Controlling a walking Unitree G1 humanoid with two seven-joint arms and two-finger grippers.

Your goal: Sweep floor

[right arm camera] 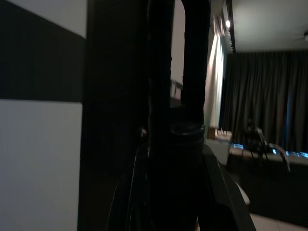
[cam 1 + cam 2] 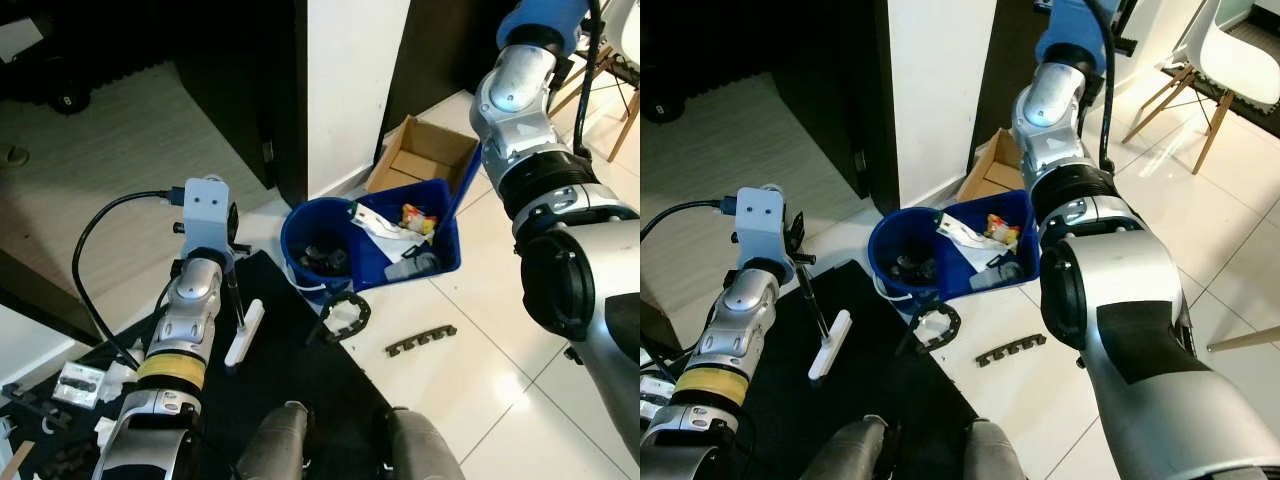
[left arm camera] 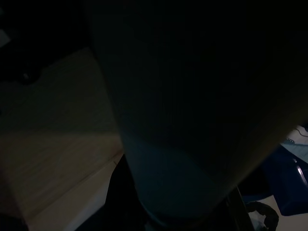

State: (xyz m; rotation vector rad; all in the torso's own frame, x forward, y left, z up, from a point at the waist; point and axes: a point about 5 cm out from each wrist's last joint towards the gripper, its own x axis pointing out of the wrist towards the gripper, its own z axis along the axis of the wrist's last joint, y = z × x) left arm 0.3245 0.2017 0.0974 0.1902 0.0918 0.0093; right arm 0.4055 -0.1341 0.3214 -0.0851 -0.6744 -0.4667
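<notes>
The left claw (image 2: 236,300) pinched a thin black stick with a white brush (image 2: 244,333). The blue dustpan (image 2: 400,240) lay just past it. I cannot tell whether the right claw (image 1: 177,62) was spread.

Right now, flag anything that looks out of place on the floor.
Two black link pieces lie loose on the floor beside the blue dustpan: a curled chain at the mat's edge and a straight strip on the tile, both unswept.

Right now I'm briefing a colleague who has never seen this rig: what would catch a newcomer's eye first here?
First the blue dustpan on the white tiles beside the white pillar, loaded with crumpled wrappers. In front of it lie a black chain ring and a straight black chain strip. To the left, the left gripper holds a white brush on the black mat.
</notes>
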